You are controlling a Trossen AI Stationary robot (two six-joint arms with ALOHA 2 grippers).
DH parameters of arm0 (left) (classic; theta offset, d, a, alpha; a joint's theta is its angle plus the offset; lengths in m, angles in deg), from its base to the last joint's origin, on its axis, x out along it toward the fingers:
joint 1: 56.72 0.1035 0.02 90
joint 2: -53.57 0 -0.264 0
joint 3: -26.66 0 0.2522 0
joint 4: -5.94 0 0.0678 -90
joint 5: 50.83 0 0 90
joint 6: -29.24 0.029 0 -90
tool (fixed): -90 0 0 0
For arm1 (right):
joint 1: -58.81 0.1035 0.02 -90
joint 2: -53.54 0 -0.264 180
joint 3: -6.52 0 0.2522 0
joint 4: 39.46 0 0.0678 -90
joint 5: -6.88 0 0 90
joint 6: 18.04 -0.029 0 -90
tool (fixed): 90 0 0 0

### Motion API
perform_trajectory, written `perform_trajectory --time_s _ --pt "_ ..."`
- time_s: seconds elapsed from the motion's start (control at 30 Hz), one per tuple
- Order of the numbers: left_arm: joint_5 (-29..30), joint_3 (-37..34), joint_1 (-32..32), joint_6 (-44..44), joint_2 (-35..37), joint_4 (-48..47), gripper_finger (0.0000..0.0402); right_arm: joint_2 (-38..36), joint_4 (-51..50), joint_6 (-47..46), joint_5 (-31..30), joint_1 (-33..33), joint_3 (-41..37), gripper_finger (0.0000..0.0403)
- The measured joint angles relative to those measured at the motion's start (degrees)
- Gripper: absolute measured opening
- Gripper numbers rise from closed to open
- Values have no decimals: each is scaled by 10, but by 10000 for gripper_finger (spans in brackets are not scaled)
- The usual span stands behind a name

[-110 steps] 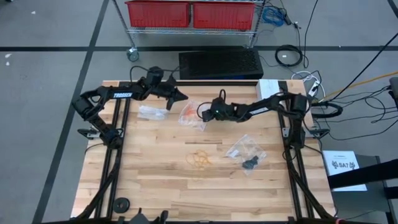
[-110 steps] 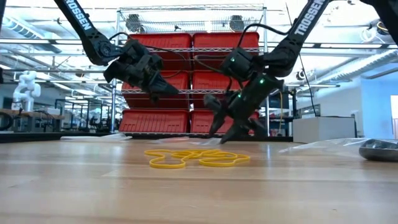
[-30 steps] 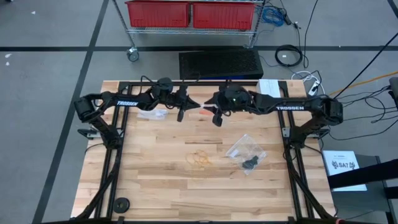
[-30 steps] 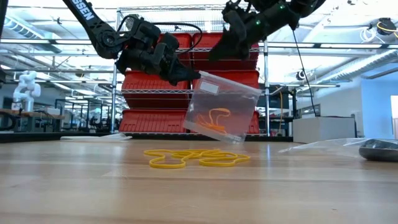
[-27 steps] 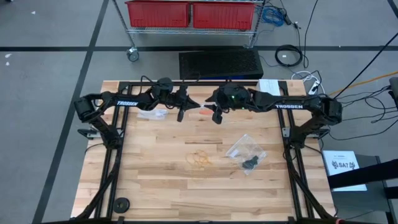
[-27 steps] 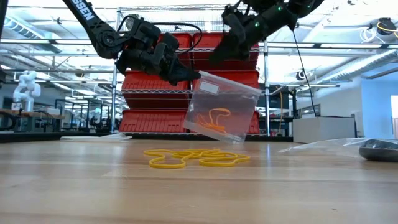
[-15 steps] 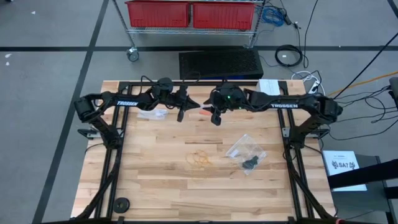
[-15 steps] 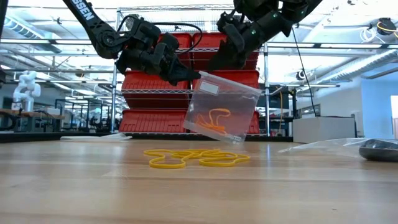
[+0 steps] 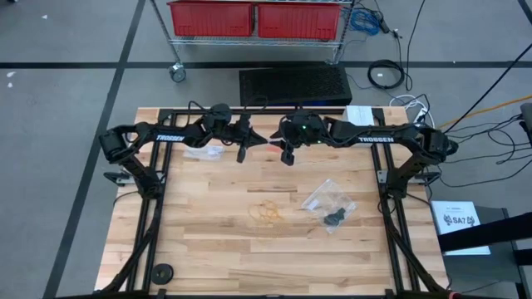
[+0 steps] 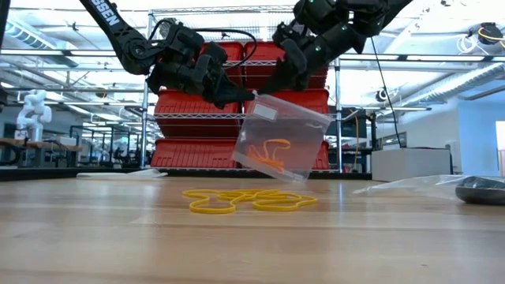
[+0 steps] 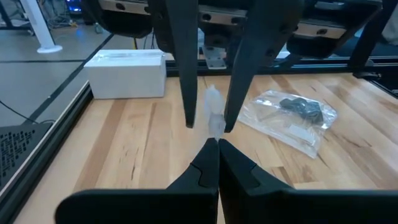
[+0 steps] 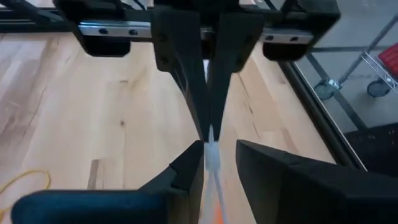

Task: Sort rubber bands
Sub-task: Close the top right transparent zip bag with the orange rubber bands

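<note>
A clear plastic bag (image 10: 280, 142) with orange rubber bands (image 10: 268, 154) inside hangs tilted over the far middle of the table. My left gripper (image 10: 241, 96) is shut on its top corner. My right gripper (image 10: 272, 85) is closing and slants down from above. Its fingers stand on either side of the bag's top edge (image 12: 212, 152), just beside the left gripper (image 12: 208, 118); I cannot tell if they touch it. Pale yellow rubber bands (image 9: 268, 213) lie loose on the table's middle. My left gripper pinches the top corner of the bag (image 11: 216, 124) between its two shut fingers, coming level from the table's left. The bag hangs tilted below the hold. Its lower corner (image 10: 302, 179) is down near the table; whether it touches, I cannot tell.
A clear bag with black bands (image 9: 328, 202) lies right of the table's middle. Another clear bag (image 9: 204, 151) lies under the left arm. A white box (image 11: 127, 74) sits at the far right corner. The near half of the table holds the loose bands and a small black disc.
My right gripper has come up and a little toward the table's left, onto the top edge of the bag beside the left gripper. The left gripper and the hanging bag have moved; the bag lay on the table before.
</note>
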Motion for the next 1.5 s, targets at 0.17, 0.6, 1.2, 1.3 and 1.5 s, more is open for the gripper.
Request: perform_trajectory --time_s 0.17,0.6,1.2,1.3,1.5 --pt "0 0 0 0 0 0 0 1 2 15 13 0 0 58" --pt "16 0 14 -1 0 2 0 1 -52 18 -6 -1 0 7" --pt "27 0 -27 -45 0 6 101 -18 -97 31 -15 10 39 5" --pt "68 0 -30 -61 0 6 131 -18 -103 33 -15 14 43 4" --pt "79 0 -29 -76 0 11 152 -18 -105 34 -15 21 44 4"
